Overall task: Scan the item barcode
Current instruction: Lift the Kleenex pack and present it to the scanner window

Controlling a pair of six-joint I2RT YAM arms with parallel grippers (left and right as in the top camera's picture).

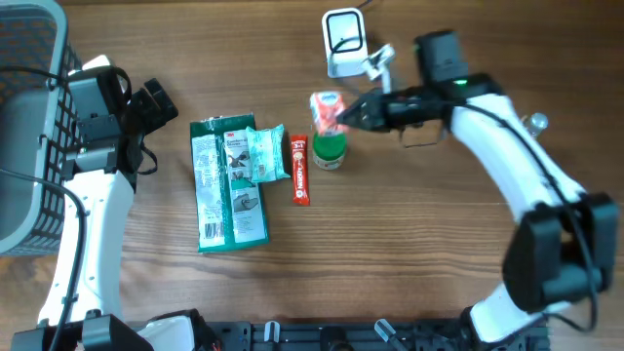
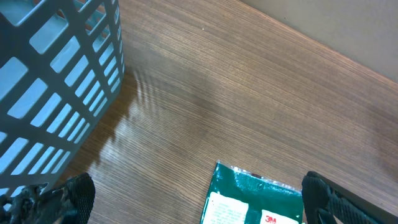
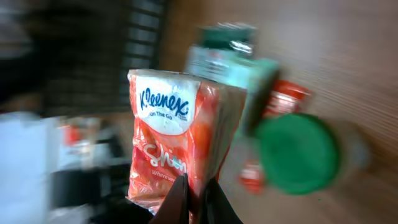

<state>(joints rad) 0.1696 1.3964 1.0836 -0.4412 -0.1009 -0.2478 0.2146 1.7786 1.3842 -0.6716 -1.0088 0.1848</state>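
My right gripper (image 3: 195, 188) is shut on the lower edge of an orange Kleenex tissue pack (image 3: 175, 140), which it holds off the table. From above, the pack (image 1: 326, 108) hangs just below the white barcode scanner (image 1: 343, 42) at the back, with the right gripper (image 1: 344, 115) at its right side. No barcode shows on the pack's visible face. At the left, my left gripper (image 2: 199, 208) stands wide open over the top edge of a green 3M package (image 2: 258, 199), its fingers (image 2: 73, 198) holding nothing.
A green-lidded jar (image 1: 330, 149), a red tube (image 1: 300, 169), a teal packet (image 1: 265, 154) and the green 3M package (image 1: 226, 181) lie mid-table. A grey basket (image 1: 27, 127) stands at the far left, close beside the left arm.
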